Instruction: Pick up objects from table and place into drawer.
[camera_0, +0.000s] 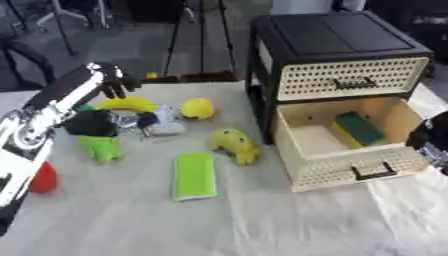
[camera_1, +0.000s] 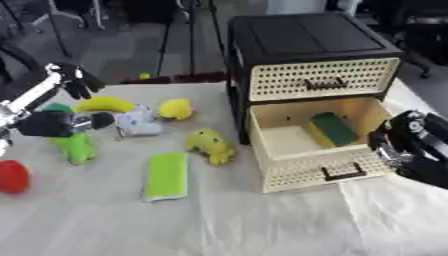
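**Hovering over the toys, drawer open**

Reaching in from my left, my left hand (camera_0: 112, 80) hangs above the far end of the toy pile, fingers curled and pointing down, holding nothing; just below it lies a yellow banana (camera_0: 128, 104); beside that sit a round yellow toy (camera_0: 198, 108) and a grey-and-white object (camera_0: 162, 125); a green plush toy (camera_0: 101, 148) lies nearer me, a yellow plush toy (camera_0: 234, 144) sits close to the cabinet, and a flat green pad (camera_0: 193, 175) lies on the white tablecloth (camera_0: 219, 220); a red object (camera_1: 12, 176) rests at my far left; the lower drawer (camera_0: 346, 172) of the black cabinet (camera_0: 332, 30) stands pulled out, with a green sponge (camera_0: 359, 128) inside; my right hand (camera_1: 411, 145) is beside the drawer's right front corner; I cannot tell how its fingers stand.
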